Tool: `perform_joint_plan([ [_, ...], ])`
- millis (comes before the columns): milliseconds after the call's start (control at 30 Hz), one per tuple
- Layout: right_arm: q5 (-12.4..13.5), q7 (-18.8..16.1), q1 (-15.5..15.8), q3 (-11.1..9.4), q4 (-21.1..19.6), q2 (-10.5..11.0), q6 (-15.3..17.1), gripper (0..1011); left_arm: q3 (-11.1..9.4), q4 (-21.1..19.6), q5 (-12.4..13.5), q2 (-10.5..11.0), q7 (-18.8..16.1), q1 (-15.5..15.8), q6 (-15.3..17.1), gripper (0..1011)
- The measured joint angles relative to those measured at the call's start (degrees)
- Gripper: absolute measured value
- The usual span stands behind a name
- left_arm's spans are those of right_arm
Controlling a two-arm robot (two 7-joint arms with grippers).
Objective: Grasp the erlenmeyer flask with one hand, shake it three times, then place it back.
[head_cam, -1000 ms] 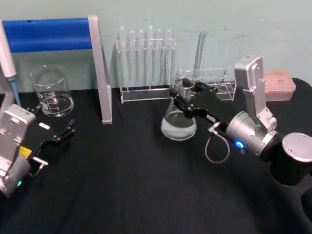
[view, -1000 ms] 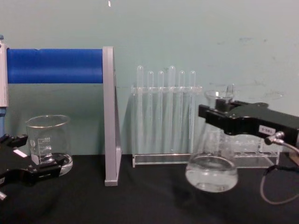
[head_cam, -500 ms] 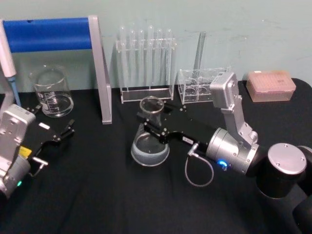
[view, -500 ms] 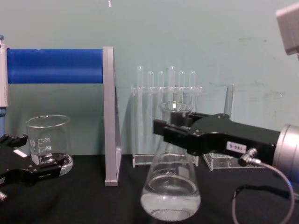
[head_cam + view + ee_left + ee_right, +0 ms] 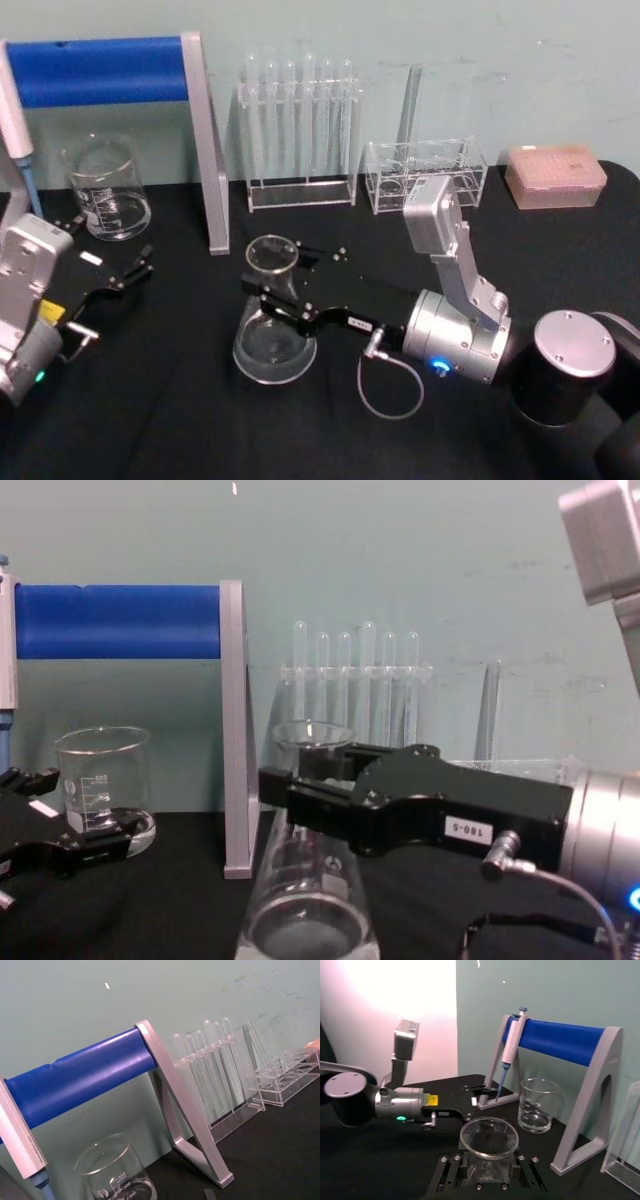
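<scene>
The right gripper is closed narrow on the neck of the flask, with one black finger on each side just under the flared lip. The flask sits near the middle of the black table, in front of the grey leg of the stand and roughly upright. I cannot tell whether its base touches the table. It is clear glass with a wide round base and an open mouth. There looks to be a little clear liquid low in the base.

The left gripper lies at the table's left side with its fingers wide apart, holding nothing. It is near the beaker, which holds a shallow layer of clear liquid. Behind the flask, upright tubes stand in a clear rack against the wall and look empty.
</scene>
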State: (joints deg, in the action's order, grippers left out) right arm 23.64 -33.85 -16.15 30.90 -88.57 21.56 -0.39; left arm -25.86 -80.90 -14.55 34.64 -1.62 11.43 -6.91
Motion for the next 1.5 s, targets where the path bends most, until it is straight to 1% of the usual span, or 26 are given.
perform_joint_plan([
  [200, 0.7, -0.3, -0.1, 1.1, -0.5, 0.7, 0.0, 450, 0.0, 0.0, 0.0, 0.0, 0.0, 0.0, 0.0, 1001],
  [333, 1.0, -0.2, -0.3, 1.5, -0.5, 0.9, -0.1, 450, 0.0, 0.0, 0.0, 0.0, 0.0, 0.0, 0.0, 1001],
  [467, 1.1, 0.4, -0.6, 1.5, -0.3, 0.9, -0.2, 450, 0.0, 0.0, 0.0, 0.0, 0.0, 0.0, 0.0, 1001],
  [600, 1.1, 1.6, -1.0, 1.0, 0.5, 0.8, -0.4, 450, 0.0, 0.0, 0.0, 0.0, 0.0, 0.0, 0.0, 1001],
  [800, 0.7, 3.7, -1.6, -0.4, 2.2, 0.5, -0.9, 450, 0.0, 0.0, 0.0, 0.0, 0.0, 0.0, 0.0, 1001],
  [900, 0.1, 5.0, -2.2, -1.5, 3.4, 0.3, -1.2, 450, 0.0, 0.0, 0.0, 0.0, 0.0, 0.0, 0.0, 1001],
  [933, 0.1, 5.0, -2.2, -1.5, 3.4, 0.3, -1.2, 450, 0.0, 0.0, 0.0, 0.0, 0.0, 0.0, 0.0, 1001],
  [1133, -1.2, 7.3, -3.1, -3.9, 5.6, 0.2, -1.4, 450, 0.0, 0.0, 0.0, 0.0, 0.0, 0.0, 0.0, 1001],
  [1500, -2.7, 10.2, -3.8, -7.9, 8.5, -0.3, -1.7, 450, 0.0, 0.0, 0.0, 0.0, 0.0, 0.0, 0.0, 1001],
])
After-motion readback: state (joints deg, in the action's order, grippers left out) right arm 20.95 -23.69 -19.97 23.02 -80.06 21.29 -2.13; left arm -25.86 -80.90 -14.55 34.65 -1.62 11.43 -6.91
